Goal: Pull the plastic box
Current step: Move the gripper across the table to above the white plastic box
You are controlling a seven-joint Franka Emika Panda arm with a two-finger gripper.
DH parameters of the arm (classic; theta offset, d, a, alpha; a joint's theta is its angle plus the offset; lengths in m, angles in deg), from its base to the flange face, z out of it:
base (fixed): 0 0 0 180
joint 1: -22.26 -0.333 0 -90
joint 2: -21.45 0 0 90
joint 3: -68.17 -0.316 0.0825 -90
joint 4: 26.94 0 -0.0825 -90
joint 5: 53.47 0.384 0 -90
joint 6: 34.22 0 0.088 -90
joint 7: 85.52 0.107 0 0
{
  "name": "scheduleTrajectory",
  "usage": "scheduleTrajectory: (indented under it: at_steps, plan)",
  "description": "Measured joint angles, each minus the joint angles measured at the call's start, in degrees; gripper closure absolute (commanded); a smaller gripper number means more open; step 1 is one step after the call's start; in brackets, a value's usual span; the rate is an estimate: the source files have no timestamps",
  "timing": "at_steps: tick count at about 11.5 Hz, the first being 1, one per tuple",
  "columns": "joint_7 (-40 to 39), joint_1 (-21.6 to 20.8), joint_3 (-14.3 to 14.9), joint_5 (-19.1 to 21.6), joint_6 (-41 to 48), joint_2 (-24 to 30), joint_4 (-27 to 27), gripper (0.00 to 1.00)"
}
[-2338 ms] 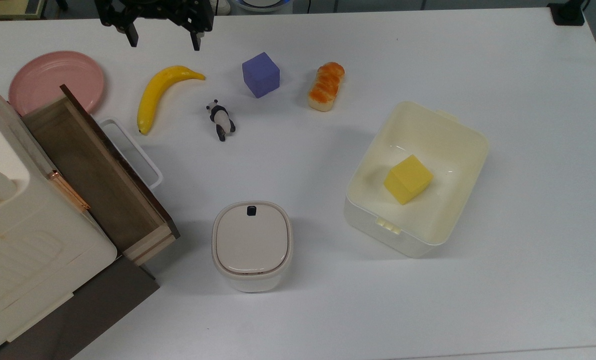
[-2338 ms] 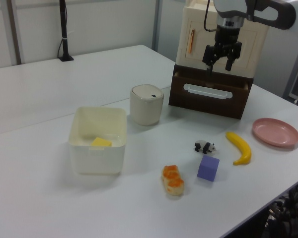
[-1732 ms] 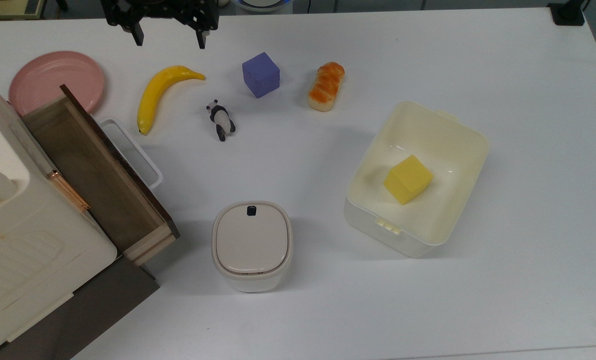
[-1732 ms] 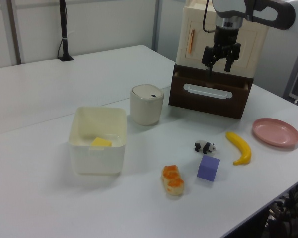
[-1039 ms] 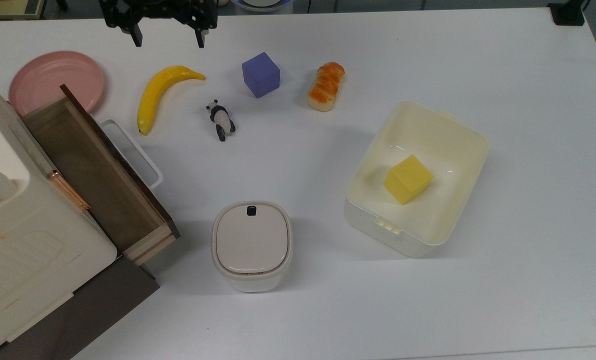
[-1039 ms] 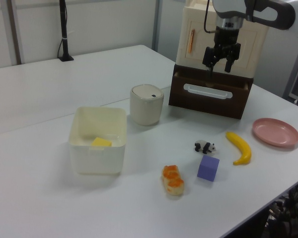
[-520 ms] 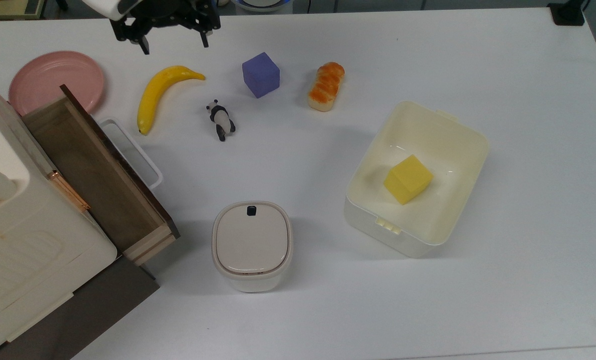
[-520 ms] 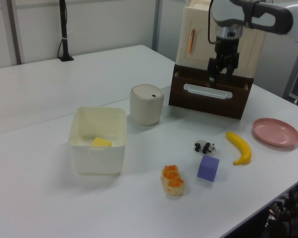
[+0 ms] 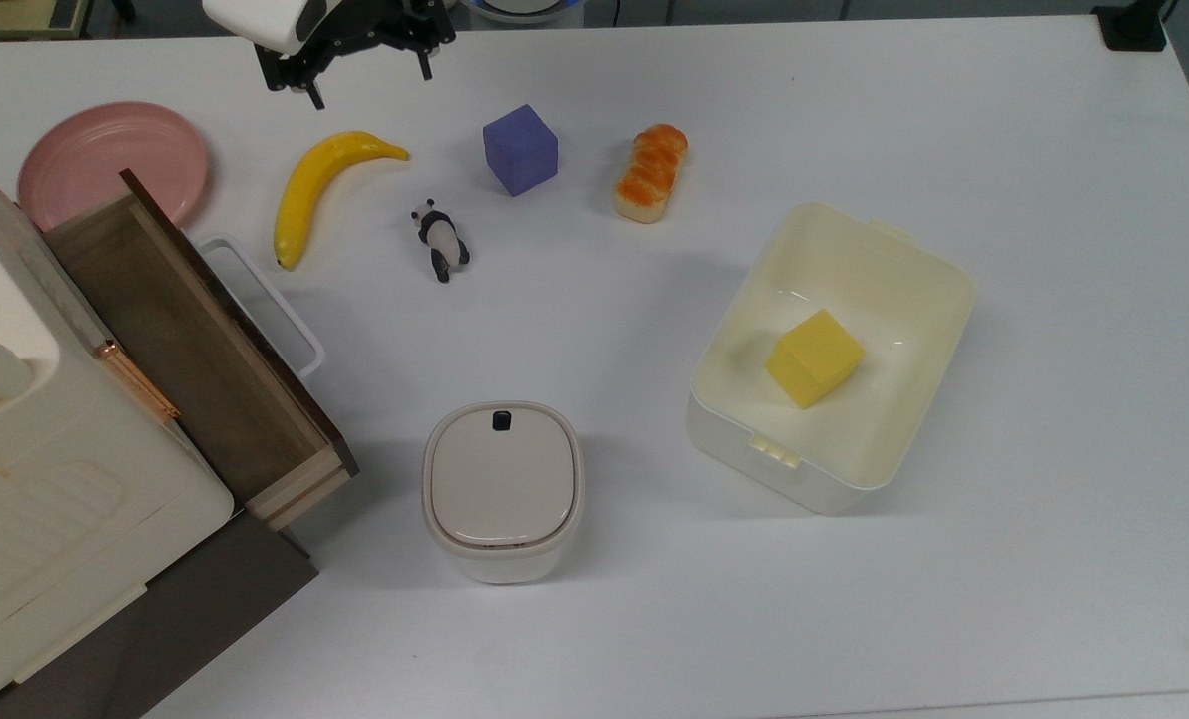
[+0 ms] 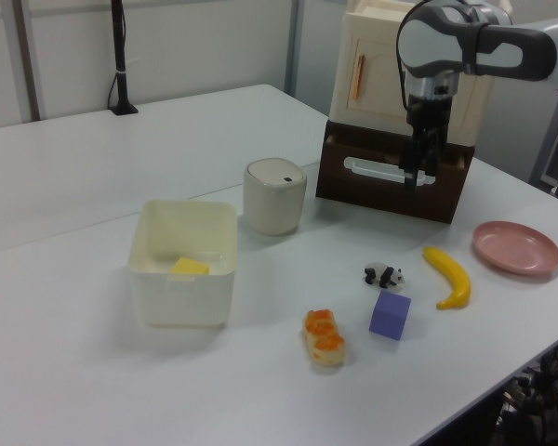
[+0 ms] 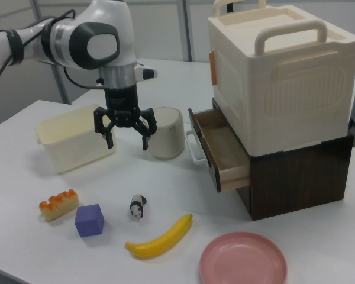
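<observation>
The plastic box [image 9: 847,266] is a cream-white open tub on the top view's right, with a yellow cube [image 9: 814,358] inside it. It also appears at the left view's left [image 10: 181,299] and the right view's left [image 11: 77,145]. My gripper [image 9: 367,82] hangs open and empty over the table's far edge in the top view, far to the left of the box, past the banana. In the right view the gripper [image 11: 128,141] hovers in front of the box and the small bin. In the left view the gripper [image 10: 418,177] stands before the drawer.
A white bin with a beige lid [image 9: 502,489] stands left of the box. A banana [image 9: 319,185], toy panda [image 9: 440,240], purple cube [image 9: 521,148] and bread [image 9: 651,172] lie in a row. A pink plate [image 9: 110,160] and an open drawer [image 9: 195,350] are at the top view's left.
The gripper has turned about its wrist and dropped lower, shifting slightly to the top view's right. Its fingers stay open. The box and other things have not moved.
</observation>
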Motion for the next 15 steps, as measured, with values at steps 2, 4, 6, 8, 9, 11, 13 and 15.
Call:
scheduleTrajectory:
  at_steps: [2, 4, 6, 8, 9, 11, 13, 15]
  plan:
    - [-2.71, -0.03, -0.06, -1.45, -3.16, 0.46, -3.31, 0.00]
    - [-5.51, -0.72, -0.40, -2.59, -7.74, 0.48, -8.17, 0.00]
    - [-5.68, -3.72, -0.57, -3.01, -10.48, 0.47, -12.04, 0.00]
    - [-5.68, -5.81, -0.64, -3.05, -10.77, 0.60, -12.62, 0.00]
    - [-5.64, -6.56, -0.65, -3.05, -10.77, 0.76, -12.64, 0.00]
    - [-5.56, -7.97, -0.67, -3.05, -10.77, 0.86, -13.80, 0.00]
    - [-5.46, -10.00, -0.70, -3.05, -10.77, 0.85, -16.24, 0.00]
    - [-4.06, -11.55, -0.71, -3.05, -10.77, 0.86, -17.82, 0.00]
